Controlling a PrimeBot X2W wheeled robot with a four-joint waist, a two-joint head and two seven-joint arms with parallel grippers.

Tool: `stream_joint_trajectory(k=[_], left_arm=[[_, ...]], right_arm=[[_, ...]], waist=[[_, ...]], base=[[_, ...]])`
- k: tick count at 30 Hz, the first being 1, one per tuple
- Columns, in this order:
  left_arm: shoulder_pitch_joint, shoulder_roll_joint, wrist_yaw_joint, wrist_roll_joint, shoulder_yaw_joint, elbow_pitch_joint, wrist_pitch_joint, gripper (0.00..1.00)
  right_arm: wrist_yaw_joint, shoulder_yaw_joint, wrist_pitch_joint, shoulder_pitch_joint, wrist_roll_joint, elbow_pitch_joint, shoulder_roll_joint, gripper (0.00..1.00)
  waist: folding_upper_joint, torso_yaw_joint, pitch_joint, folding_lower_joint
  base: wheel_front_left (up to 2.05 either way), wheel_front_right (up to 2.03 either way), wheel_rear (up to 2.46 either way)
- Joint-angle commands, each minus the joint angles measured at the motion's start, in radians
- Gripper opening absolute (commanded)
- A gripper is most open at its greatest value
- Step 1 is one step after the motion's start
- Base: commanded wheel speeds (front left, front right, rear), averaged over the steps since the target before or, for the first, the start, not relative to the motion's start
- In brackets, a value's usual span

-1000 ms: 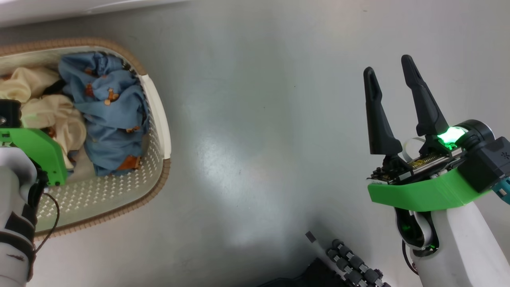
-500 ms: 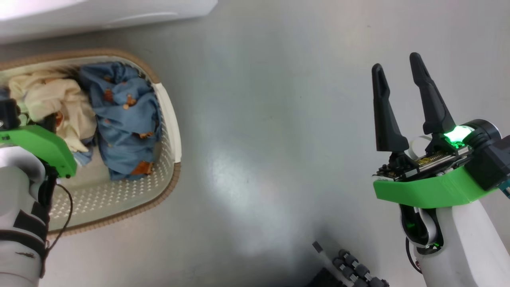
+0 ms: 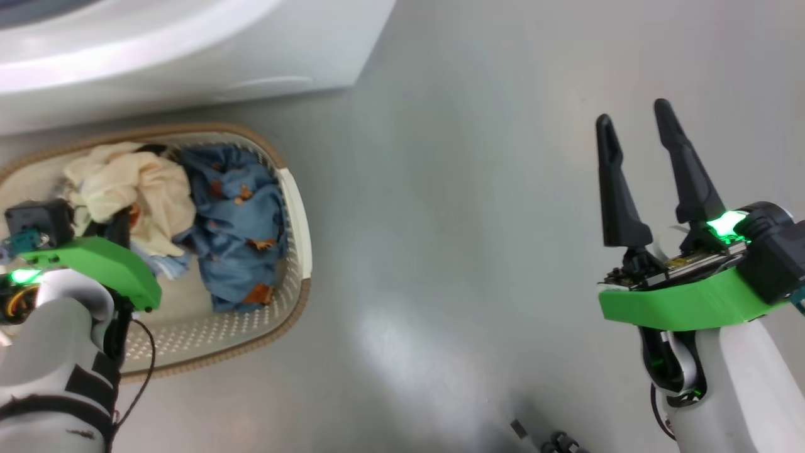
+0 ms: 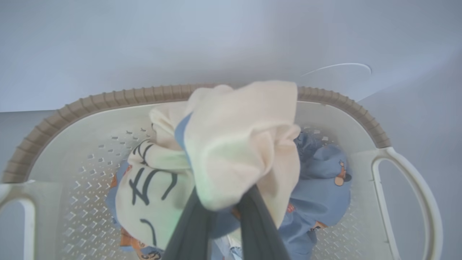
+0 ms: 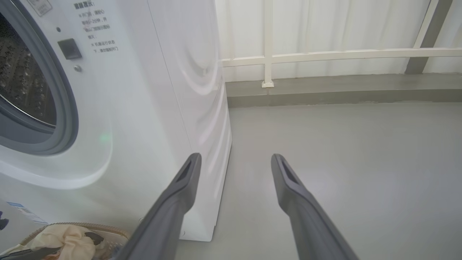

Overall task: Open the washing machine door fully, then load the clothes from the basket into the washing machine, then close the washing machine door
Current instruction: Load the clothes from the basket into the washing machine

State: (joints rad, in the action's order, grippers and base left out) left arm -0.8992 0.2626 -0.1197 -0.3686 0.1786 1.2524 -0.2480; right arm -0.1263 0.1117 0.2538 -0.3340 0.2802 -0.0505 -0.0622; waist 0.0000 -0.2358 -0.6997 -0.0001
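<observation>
— Up has come the left arm since a second ago, and the head camera has swung too, so more of the washer [image 3: 188, 56] shows beyond the basket [image 3: 295, 207]. What have you got?

— My left claw [image 4: 223, 202] is pressed together on the cream bundle [image 4: 238, 144], the one with black letters. The cloth bunches over the fingertips. I judge it partly lifted, with some of it trailing below the claw.

— And the other claw?

— My right claw [image 3: 632, 116] is spread wide and holds nothing. It sits over bare floor [image 3: 440, 220], well apart from the basket. Ahead of it and to its left, the washer's drum [image 5: 25, 72] stands uncovered.

— How will you do the lift?

— I'd raise straight up until the trailing cloth clears the brown rim [image 4: 108, 97], then carry it forward to the drum mouth. Cloth is limp, so a sideways pull too soon could drag it on the wall or tip the basket. I'd let go only once the claw is well past the grey seal [image 5: 68, 119].

— What's left in the basket?

— A blue bundle [image 3: 239, 233] with little bears lies just to the right of my left claw, against the wall on that side.
</observation>
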Motion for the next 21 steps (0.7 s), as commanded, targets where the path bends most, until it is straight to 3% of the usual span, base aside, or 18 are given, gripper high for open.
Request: stream_joint_trajectory(k=[1, 21], left_arm=[[0.051, 0.035, -0.003, -0.001, -0.027, -0.047, -0.013, 0.0], [0.343, -0.023, -0.007, 0.051, -0.152, -0.38, -0.014, 0.0]], right_arm=[[-0.004, 0.006, 0.008, 0.048, -0.01, -0.017, -0.011, 1.0], [-0.004, -0.024, 0.008, 0.174, -0.004, 0.028, -0.062, 1.0]], waist=[[0.0, 0.021, 0.057, 0.0001], [0.0, 0.069, 0.345, 0.0001]], base=[[0.0, 0.0, 0.0], [0.0, 0.0, 0.0]])
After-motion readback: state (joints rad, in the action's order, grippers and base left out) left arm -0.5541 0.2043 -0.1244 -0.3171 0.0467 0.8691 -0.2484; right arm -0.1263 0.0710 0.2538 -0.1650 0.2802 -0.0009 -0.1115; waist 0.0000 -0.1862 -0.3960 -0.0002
